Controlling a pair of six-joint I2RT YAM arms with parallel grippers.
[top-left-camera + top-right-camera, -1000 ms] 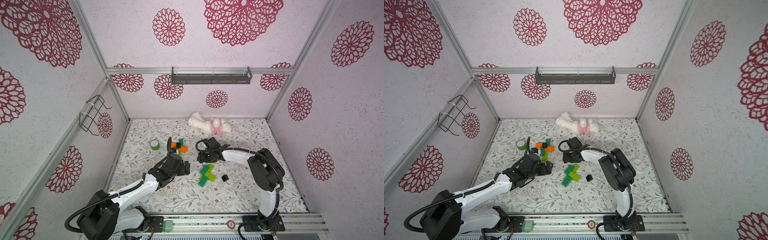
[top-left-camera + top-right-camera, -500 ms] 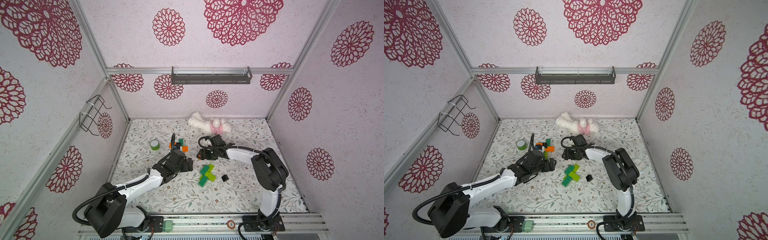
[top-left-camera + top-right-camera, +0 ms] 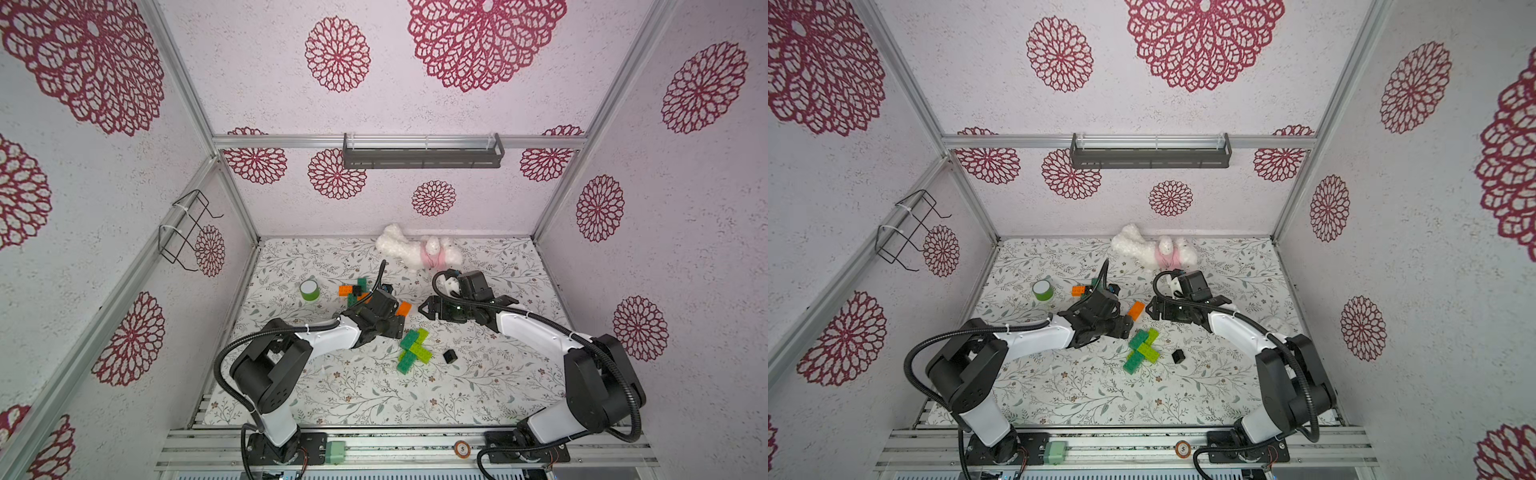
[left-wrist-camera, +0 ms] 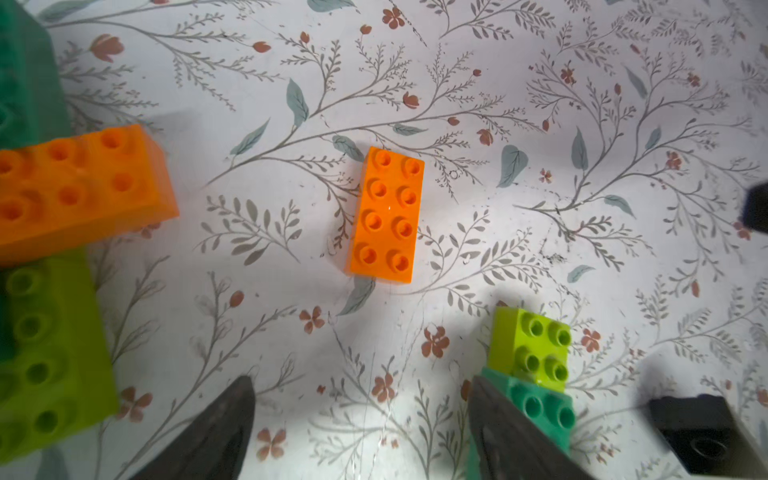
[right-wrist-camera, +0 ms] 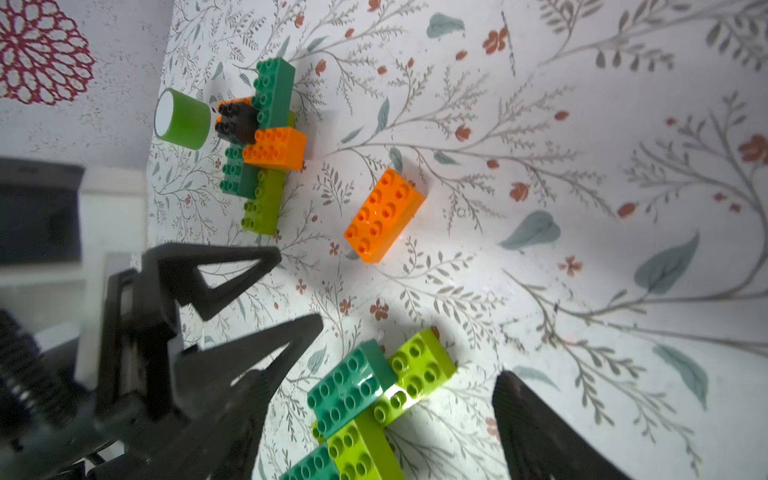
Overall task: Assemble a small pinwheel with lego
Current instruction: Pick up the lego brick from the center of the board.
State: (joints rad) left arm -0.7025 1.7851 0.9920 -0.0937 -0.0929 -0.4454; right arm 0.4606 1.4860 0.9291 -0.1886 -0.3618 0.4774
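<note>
Left gripper (image 4: 361, 386) first: jaws spread wide, nothing between them, and it hung over the floral mat (image 3: 332, 395), with a stacked clump of bricks (image 5: 262, 137) in orange, green and black next to the green tape roll (image 5: 183, 118) off on its left. Dead ahead of its fingertips lay the loose orange brick (image 4: 386, 214), studs up, flat on the mat, touching nothing. Next along sat the green cross (image 3: 413, 351), dark green and lime bricks pressed together, near the orange one but apart from it. The right gripper (image 3: 430, 309) was in there too, jaws likewise wide and empty, poised over the mat just beyond the cross. A black square brick (image 3: 449, 356) lay just beside the cross on its right. By the look of it, this was the reach for the orange brick, with the pinwheel only partly built. The next move called for the left jaws to drop either side of the brick's long faces, close squarely, and lift without nudging the cross.
</note>
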